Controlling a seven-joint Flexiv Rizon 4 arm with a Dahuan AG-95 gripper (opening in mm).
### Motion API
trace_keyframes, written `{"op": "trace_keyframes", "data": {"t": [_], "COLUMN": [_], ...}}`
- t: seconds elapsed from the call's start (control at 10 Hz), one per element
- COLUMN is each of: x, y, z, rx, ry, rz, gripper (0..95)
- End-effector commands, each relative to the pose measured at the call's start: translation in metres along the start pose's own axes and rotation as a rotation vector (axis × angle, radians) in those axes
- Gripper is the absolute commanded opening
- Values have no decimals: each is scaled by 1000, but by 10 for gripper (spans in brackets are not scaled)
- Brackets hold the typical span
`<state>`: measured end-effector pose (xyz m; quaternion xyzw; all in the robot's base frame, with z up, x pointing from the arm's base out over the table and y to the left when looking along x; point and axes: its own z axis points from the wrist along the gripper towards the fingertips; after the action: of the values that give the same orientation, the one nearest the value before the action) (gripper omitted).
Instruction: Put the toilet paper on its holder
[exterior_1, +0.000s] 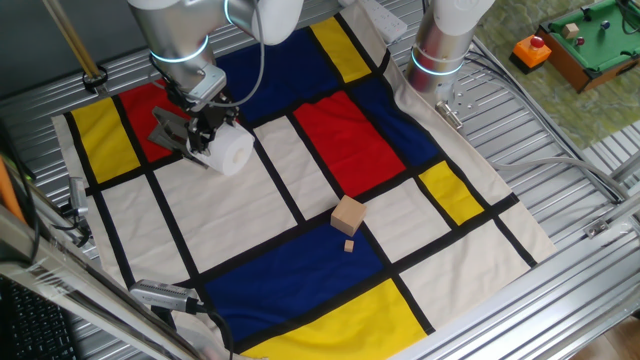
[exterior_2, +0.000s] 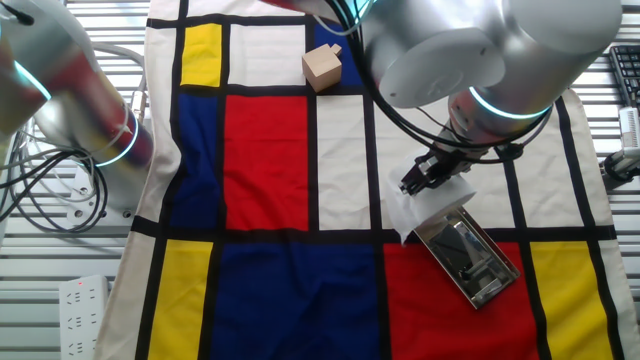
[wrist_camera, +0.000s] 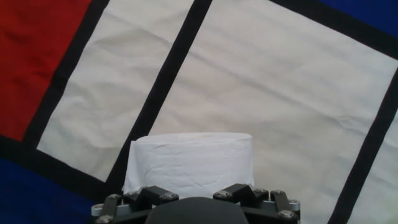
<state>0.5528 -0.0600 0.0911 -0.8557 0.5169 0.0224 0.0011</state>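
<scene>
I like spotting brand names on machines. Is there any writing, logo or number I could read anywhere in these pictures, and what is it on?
No readable text in any view.
The robot arm shows only glowing rings, no legible logo.
The toilet paper, the holder and the wooden block are plain.
The keyboard has keys too small and blurred to read.
The patterned cloth carries colour blocks only, no lettering.
</scene>
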Motion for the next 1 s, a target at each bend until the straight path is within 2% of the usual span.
{"op": "trace_keyframes", "data": {"t": [0.1, 1.0], "x": [1, 9], "y": [1, 3], "z": [0, 1], "rx": [2, 6], "ry": [-2, -5], "rz": [1, -6], "gripper": [0, 0]}}
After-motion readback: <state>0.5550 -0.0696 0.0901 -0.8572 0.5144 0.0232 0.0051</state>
